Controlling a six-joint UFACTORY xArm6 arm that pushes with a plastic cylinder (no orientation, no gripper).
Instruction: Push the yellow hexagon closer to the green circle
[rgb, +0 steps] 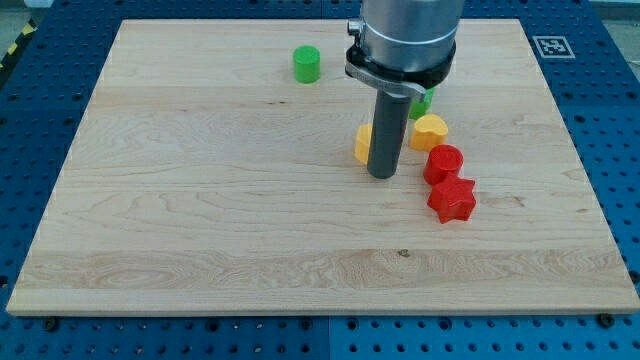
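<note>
The green circle (307, 64) is a small green cylinder near the view's top, left of the arm. The yellow hexagon (362, 143) sits at the middle of the board, mostly hidden behind the rod; only its left part shows. My tip (382, 175) rests on the board just to the right of and below the yellow hexagon, touching or nearly touching it. The green circle lies up and to the left of the hexagon, well apart from it.
A yellow heart-like block (429, 131) lies right of the rod. A red cylinder (444, 162) and a red star (452, 199) sit below it. Another green block (423, 101) peeks out behind the arm. The wooden board (200, 220) lies on a blue perforated table.
</note>
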